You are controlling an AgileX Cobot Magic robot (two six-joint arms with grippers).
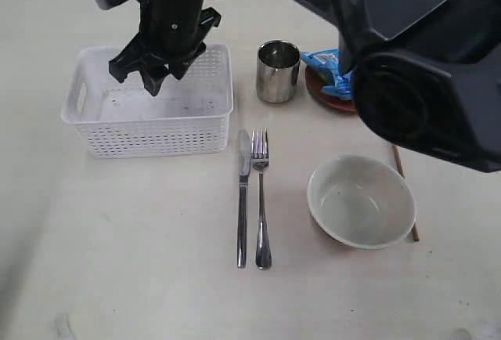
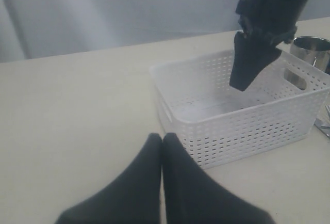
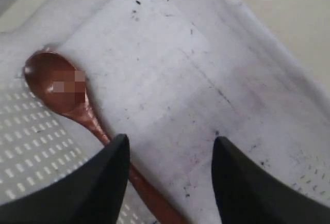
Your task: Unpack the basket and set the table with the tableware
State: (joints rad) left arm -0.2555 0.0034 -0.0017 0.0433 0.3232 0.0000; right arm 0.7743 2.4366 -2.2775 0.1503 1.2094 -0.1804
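White rectangular perforated plastic basket (image 1: pixel 149 132) sits far left on the pale cream tabletop (image 1: pixel 117 238).

Right gripper (image 1: pixel 160 74) reaches across the middle, with its fingertips inside the basket. Jaws stand wide apart, nothing clamped. Reddish-brown wooden spoon (image 3: pixel 56 82) lies flat on the basket floor beside a lattice wall. Its handle runs under the gap, close to one finger (image 3: pixel 98 182); cannot tell if they touch.

Left gripper (image 2: pixel 163 144) is raised high over bare tabletop, left of the basket and apart from it. Its fingers are pressed together and hold nothing.

Laid out on the table:
- Steel knife (image 1: pixel 243 199) and steel fork (image 1: pixel 261 199) lie side by side, just nearer than the basket's right end.
- Pale greenish-white bowl (image 1: pixel 360 203) sits right of them.
- Brown wooden chopsticks (image 1: pixel 405 191) lie by the bowl's right rim, partly hidden by the arm.
- Steel cup (image 1: pixel 278 70) stands upright, right of the basket.
- Small reddish-brown round plate (image 1: pixel 333 101) sits right of the cup, with a blue snack packet (image 1: pixel 329 66) on it.
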